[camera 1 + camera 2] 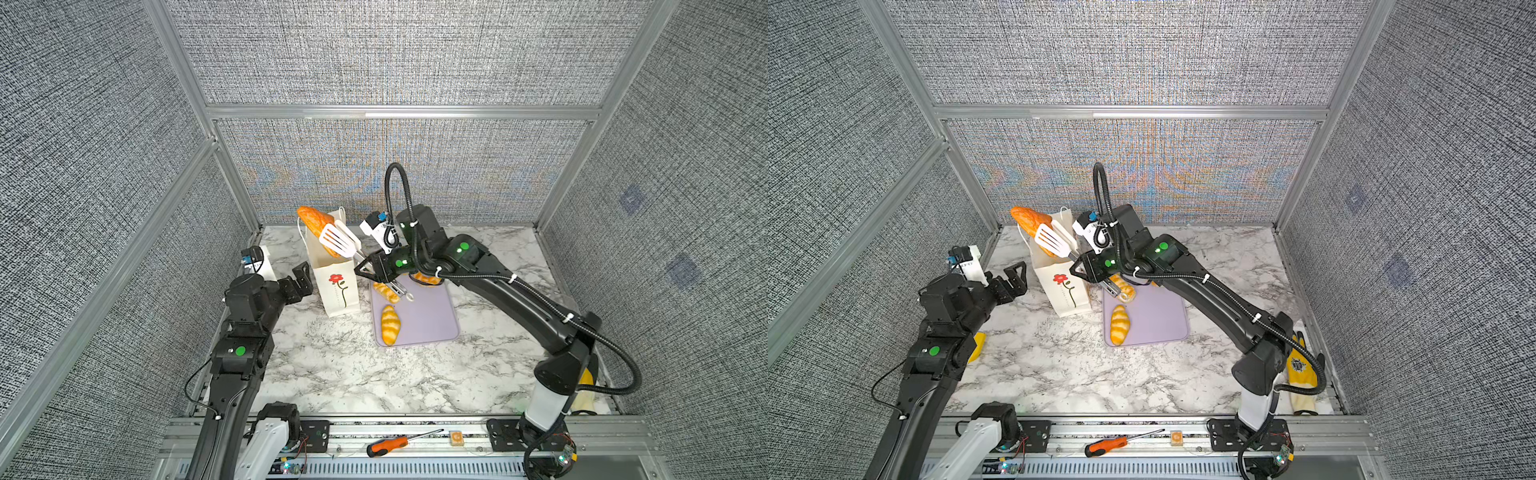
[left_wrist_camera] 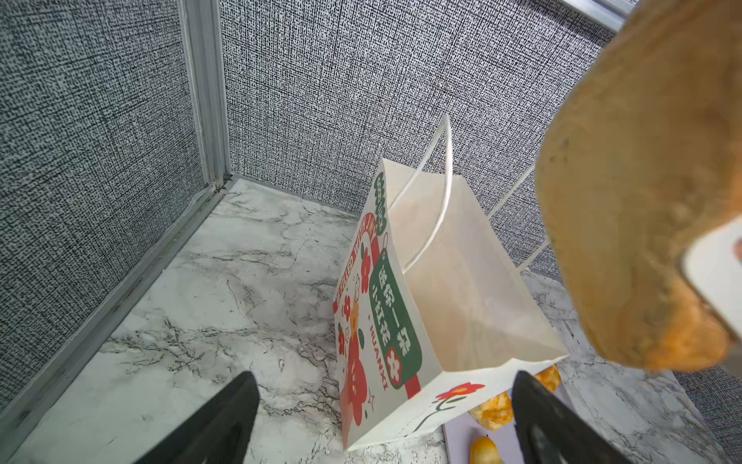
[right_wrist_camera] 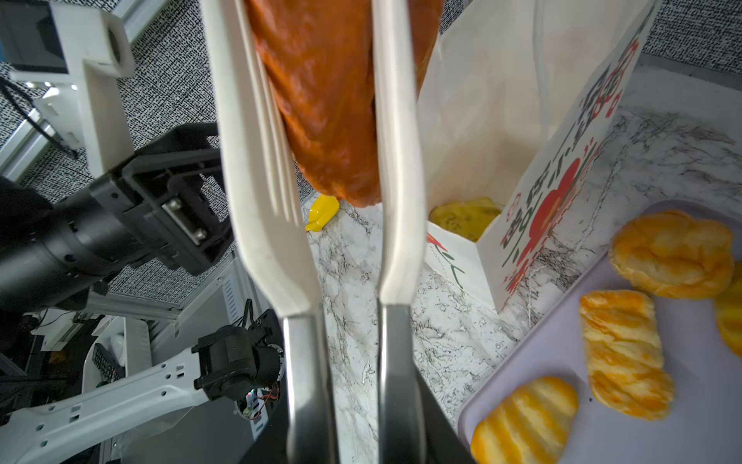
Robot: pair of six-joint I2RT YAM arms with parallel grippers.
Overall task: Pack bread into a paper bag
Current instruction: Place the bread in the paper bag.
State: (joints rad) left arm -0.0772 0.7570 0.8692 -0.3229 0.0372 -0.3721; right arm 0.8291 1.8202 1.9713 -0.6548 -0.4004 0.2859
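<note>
Clamped with the right gripper (image 1: 368, 267) on the steel handles of white tongs (image 1: 338, 241); pinched between the two tong heads, an orange-brown loaf (image 1: 315, 221). Held aslant over the open top of the paper bag (image 1: 338, 293) in both top views; cannot tell how far in, if at all. Spread wide with the left gripper (image 1: 1011, 280), near the bag's other side, gripping nothing.

Under the bag, a white marble-patterned tabletop (image 1: 353, 374). Just beside the bag, a flat lilac tray (image 1: 432, 320). Low inside the bag, in the right wrist view, a yellow pastry (image 3: 465, 219). On the tray, golden striped pastries (image 3: 624, 353), at least four in that view, some hidden under the right arm in the top views. Over the bag's mouth, from above, tongs and loaf in the way.

Around the tabletop, grey woven wall panels (image 1: 395, 54) in an aluminium frame (image 1: 403, 112). On the front rail, an orange-handled screwdriver (image 1: 388, 445) and a small tan block (image 1: 456, 437). By the right arm's base, a yellow glove (image 1: 1300, 370). Beside the left arm, a small yellow object (image 1: 978, 345), kind unclear.
</note>
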